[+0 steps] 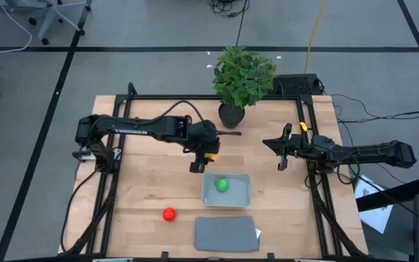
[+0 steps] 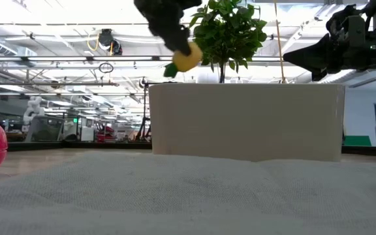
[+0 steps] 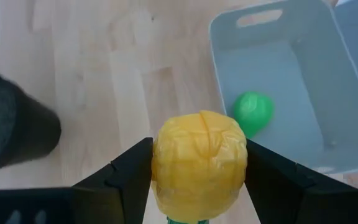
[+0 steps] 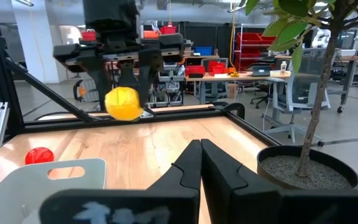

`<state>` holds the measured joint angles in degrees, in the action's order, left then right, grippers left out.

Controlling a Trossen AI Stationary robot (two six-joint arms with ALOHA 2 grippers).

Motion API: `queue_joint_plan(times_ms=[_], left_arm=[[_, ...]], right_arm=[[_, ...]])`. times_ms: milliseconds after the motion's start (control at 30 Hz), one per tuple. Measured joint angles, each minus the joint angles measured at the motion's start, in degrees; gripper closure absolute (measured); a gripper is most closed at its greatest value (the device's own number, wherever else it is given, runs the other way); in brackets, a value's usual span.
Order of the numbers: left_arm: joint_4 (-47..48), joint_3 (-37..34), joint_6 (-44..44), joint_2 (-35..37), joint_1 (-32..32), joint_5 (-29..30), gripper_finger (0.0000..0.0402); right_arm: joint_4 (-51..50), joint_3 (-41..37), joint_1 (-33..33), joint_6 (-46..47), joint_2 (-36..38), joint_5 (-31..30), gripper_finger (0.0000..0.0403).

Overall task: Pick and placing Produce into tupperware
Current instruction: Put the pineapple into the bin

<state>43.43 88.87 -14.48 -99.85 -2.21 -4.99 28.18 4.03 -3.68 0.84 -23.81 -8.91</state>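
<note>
— One piece is in the tub (image 1: 244,195) so far: the green ball (image 1: 222,185), lying on its floor.

— And the yellow one?

— The left tool (image 1: 198,161) has its fingers clamped on the yellow fruit (image 3: 199,162), held up off the tabletop (image 1: 151,182) just beside the tub's rim, green tip pointing down. It's not over the tub, I'd say, only next to it.

— The red ball?

— The red ball (image 1: 169,214) sits alone on the wood, well apart from the tub, near the flat grey cloth (image 1: 226,233).

— What about the other arm?

— The right tool (image 4: 201,163) hangs above the right side, near the potted plant (image 1: 242,80), fingers pressed together, holding nothing.
</note>
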Motion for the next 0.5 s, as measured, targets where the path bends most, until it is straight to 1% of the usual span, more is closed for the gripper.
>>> queue_joint_plan(times_ms=[100,300,500], left_arm=[[0.34,3.67,-0.39,-2.76,0.49,-1.55,0.0179],[-0.12,9.6,-1.53,-8.42,1.27,-6.98,0.0179],[-0.89,15.14,-4.0,-15.43,2.53,-9.73,0.0179]], right_arm=[[-0.07,0.0,0.02,0.0,0.0,0.04,0.0403],[-0.1,0.0,0.01,0.0,0.02,0.03,0.0403],[-0.12,0.0,0.02,0.13,0.0,0.04,0.0403]])
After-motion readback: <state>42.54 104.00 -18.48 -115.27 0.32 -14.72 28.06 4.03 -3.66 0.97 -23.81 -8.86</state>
